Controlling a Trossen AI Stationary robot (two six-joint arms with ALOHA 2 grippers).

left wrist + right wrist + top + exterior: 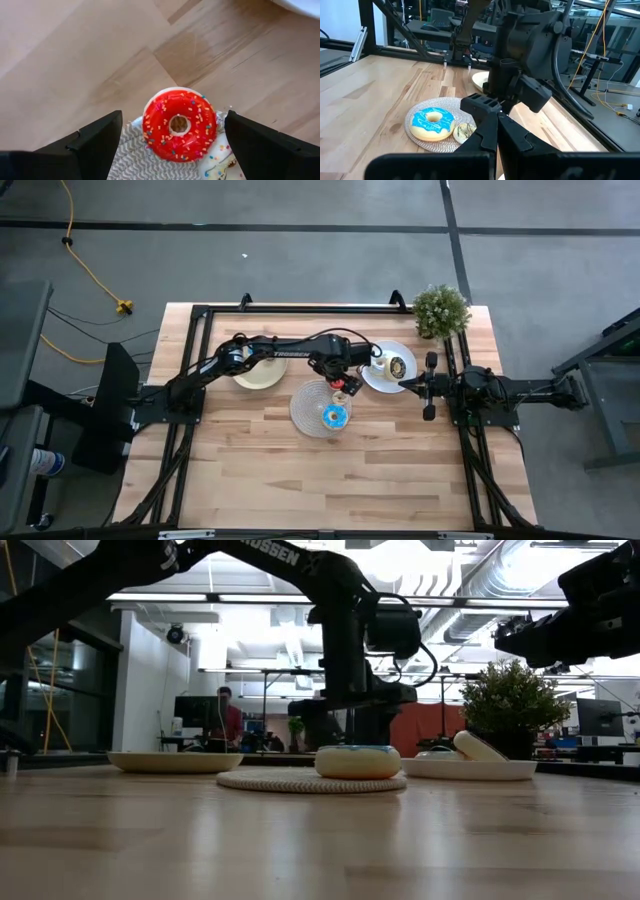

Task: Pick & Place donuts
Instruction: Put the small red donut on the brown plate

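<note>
The left arm reaches across the table [300, 470] from the left side, stretched out long, and bends down at the wrist. Its claw [343, 388] hangs over the far edge of the round woven mat [308, 402]. The left claw's two fingers [95, 142] stand wide apart, one on each side of the red donut [179, 124] with sprinkles. They are not touching it. The red donut sits at the edge of the mat, partly on top of a white donut [222, 162] with sprinkles.

A blue donut [334, 416] lies flat on the same mat, on the near side. A donut [478, 746] with dark icing leans tilted on the white plate [382, 378], just beside the mat. A tan plate [258, 376] sits on the other side, under the left arm.

The right arm waits at the right side of the table, held level. Its claw [408, 384] is clenched tight with nothing in it, over the edge of the white plate. A small green plant [440, 310] stands at the far right corner.
</note>
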